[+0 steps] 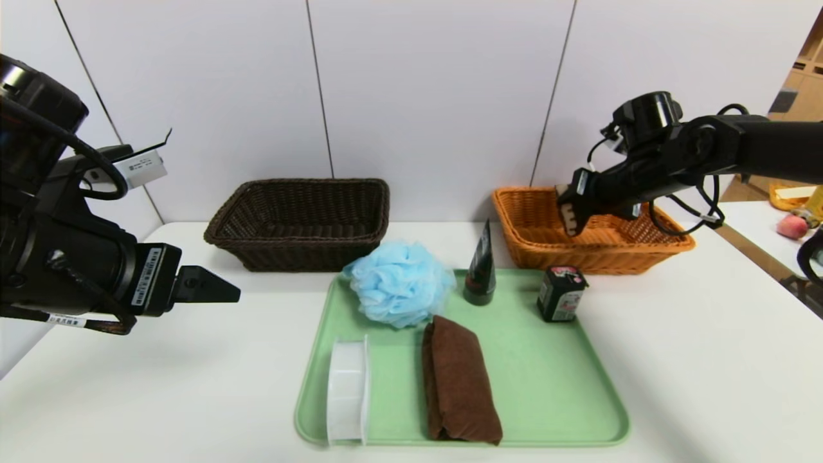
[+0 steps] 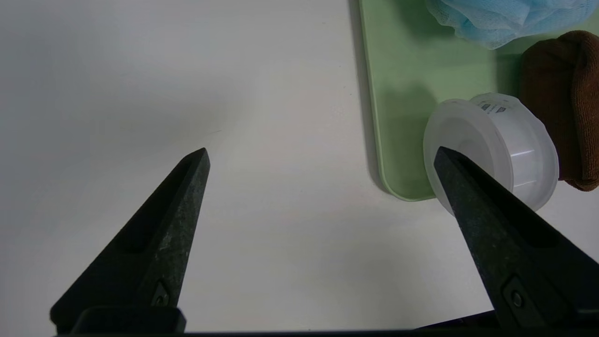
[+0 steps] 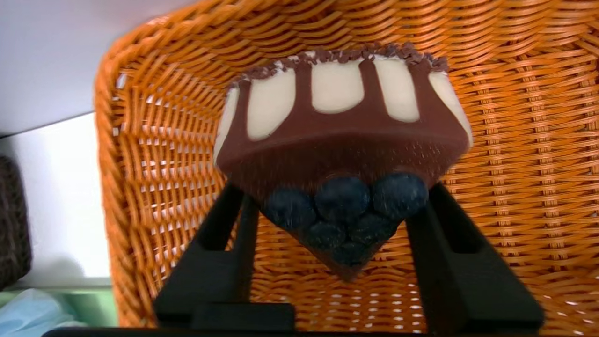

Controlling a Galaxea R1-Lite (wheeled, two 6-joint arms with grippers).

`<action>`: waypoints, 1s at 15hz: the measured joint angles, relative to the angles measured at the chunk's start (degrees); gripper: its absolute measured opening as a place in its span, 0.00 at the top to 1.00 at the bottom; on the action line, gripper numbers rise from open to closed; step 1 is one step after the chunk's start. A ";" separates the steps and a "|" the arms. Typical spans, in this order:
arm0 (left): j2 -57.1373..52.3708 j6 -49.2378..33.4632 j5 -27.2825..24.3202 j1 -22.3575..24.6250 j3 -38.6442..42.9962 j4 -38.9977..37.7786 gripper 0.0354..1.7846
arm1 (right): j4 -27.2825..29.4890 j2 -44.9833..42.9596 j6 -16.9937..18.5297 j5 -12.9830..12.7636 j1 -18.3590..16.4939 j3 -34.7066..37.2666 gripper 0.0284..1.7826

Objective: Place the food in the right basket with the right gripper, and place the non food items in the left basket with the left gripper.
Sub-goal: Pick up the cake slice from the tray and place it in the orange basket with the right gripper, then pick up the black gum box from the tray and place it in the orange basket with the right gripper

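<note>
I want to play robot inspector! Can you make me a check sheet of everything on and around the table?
Surface: white table carrying a green tray.
Job's things: bath puff, black tube, black carton, brown towel and white tub on the tray; cake wedge over the orange basket; brown basket holds nothing visible.
Clutter: nothing seen.
Grippers: left end effector open, above the table beside the tray; right end effector opening to release the cake wedge.
Cables: black loops on the right arm.
Surroundings: white wall panels; a peach on a side table.
</note>
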 joint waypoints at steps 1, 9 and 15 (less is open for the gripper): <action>0.01 0.02 -0.01 0.00 0.00 0.00 0.06 | -0.44 0.49 0.00 -0.69 0.10 -0.01 0.42; -0.51 0.02 -0.15 0.00 0.05 0.02 0.06 | -3.63 -3.36 -3.19 -1.52 1.16 -0.15 0.18; -2.28 -0.02 -0.15 -0.06 2.01 0.00 0.06 | 22.35 -17.31 -3.23 -1.28 6.30 -0.11 0.10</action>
